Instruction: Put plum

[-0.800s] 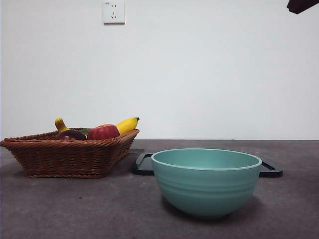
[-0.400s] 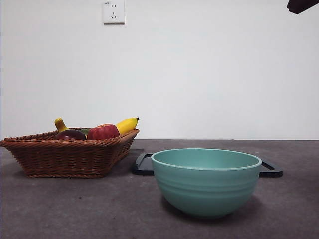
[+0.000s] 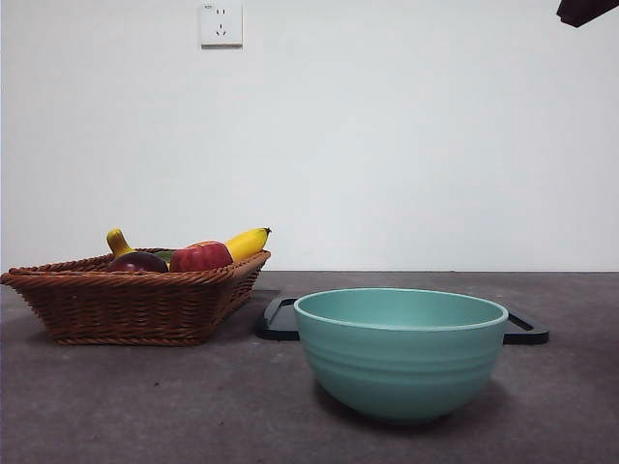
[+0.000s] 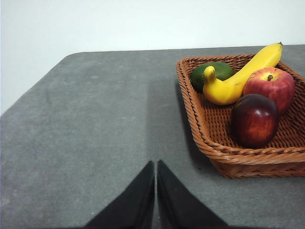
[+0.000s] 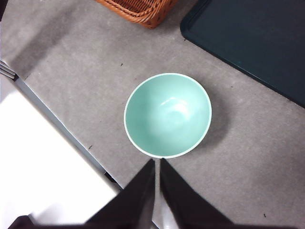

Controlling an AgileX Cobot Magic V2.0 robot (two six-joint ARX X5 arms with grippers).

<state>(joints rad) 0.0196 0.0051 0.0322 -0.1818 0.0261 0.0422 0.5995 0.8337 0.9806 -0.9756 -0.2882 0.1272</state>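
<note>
Nothing of the task is done yet. The left gripper (image 4: 156,191), jaws pressed together and empty, hangs low over bare table; ahead of it and off to one side the plum (image 4: 255,119) lies in the basket (image 4: 205,133), touching the apple (image 4: 269,86). The right gripper (image 5: 157,186), likewise closed and empty, hangs high above the bowl (image 5: 167,115). Only its view shows the bowl empty and the dark tray (image 5: 257,43) beyond.

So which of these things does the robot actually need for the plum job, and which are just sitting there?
Needed:
plum, in the basket
left gripper, nearest it

Just lying about:
red apple
banana
green fruit
green bowl
dark tray
</note>
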